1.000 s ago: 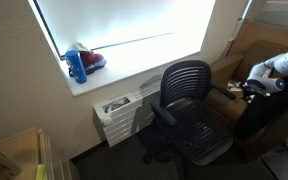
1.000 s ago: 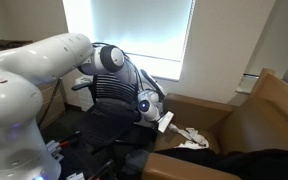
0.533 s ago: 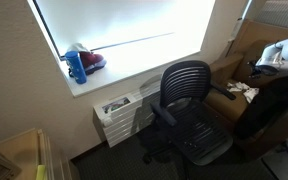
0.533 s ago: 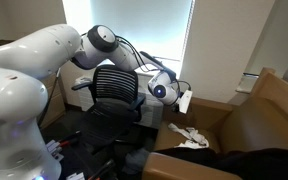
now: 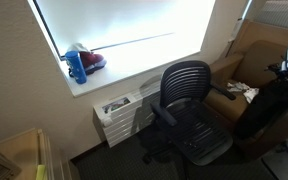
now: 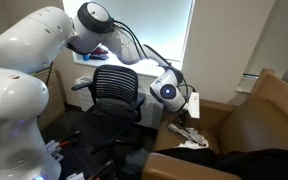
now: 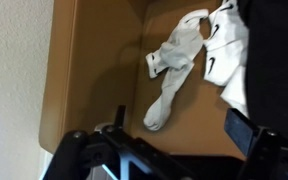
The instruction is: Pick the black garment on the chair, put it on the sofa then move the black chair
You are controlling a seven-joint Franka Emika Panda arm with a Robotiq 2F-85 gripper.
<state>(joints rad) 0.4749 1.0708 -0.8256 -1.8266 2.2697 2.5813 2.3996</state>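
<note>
Wrist view shows the gripper [image 7: 166, 150] with its jaws spread wide and nothing between them, poised over the sofa [image 7: 94, 70] seat, a white cloth [image 7: 169, 75] lying just beyond it. The black garment [image 7: 279, 50] lies beside the gripper, already on the sofa. Farther off the chair [image 5: 189, 105] stands empty; the step in hand looks like drawing up and away from the white cloth, leaving it on the sofa.
</note>
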